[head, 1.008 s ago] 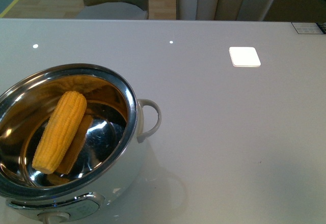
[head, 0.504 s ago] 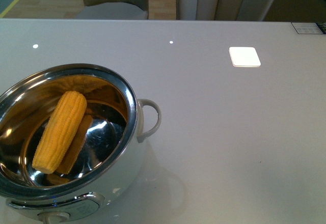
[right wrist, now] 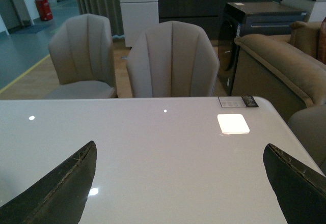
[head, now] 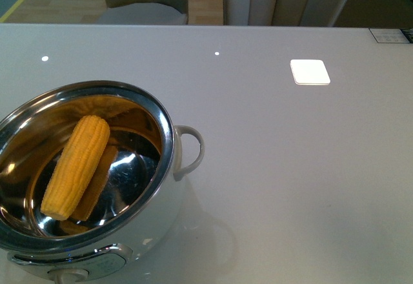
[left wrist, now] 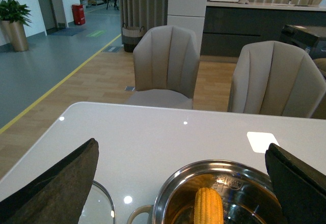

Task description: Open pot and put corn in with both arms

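The white pot (head: pixel 164 216) stands open at the front left of the table, its steel rim (head: pixel 169 143) and loop side handle (head: pixel 190 150) showing. The corn (head: pixel 76 165) lies tilted inside the steel bowl. In the left wrist view the pot (left wrist: pixel 173 193) and corn (left wrist: pixel 209 207) sit below my open, empty left gripper (left wrist: pixel 181 183). A glass lid (left wrist: pixel 99 208) lies flat on the table beside the pot. My right gripper (right wrist: pixel 181 183) is open and empty above bare table. Neither arm shows in the front view.
The pot's control knob (head: pixel 68 274) sits at the front edge of view. Beige chairs (left wrist: pixel 165 63) stand behind the table's far edge, two also in the right wrist view (right wrist: pixel 170 61). A small label card (right wrist: pixel 238 101) lies at the far right table edge.
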Controlling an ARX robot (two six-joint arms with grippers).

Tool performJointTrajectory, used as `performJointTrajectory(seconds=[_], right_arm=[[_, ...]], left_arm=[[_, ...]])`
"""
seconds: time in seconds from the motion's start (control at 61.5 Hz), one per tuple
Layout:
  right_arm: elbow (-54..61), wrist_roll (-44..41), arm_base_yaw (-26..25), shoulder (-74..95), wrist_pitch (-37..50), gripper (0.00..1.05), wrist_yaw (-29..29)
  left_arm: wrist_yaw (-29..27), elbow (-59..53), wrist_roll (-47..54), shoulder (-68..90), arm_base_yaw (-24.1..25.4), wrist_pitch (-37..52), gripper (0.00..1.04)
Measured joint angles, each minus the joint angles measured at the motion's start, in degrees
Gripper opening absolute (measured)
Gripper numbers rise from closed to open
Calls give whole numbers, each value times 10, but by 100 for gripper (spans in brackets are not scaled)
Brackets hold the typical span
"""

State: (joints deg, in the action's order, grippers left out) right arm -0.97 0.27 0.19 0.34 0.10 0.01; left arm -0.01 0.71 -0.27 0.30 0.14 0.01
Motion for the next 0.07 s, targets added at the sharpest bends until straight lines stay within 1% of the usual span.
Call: performJointTrajectory(seconds=[0.065], right_arm=[[0, 0, 0, 0, 0, 96, 0]], left_arm=[[0, 0, 0, 0, 0, 0, 98]])
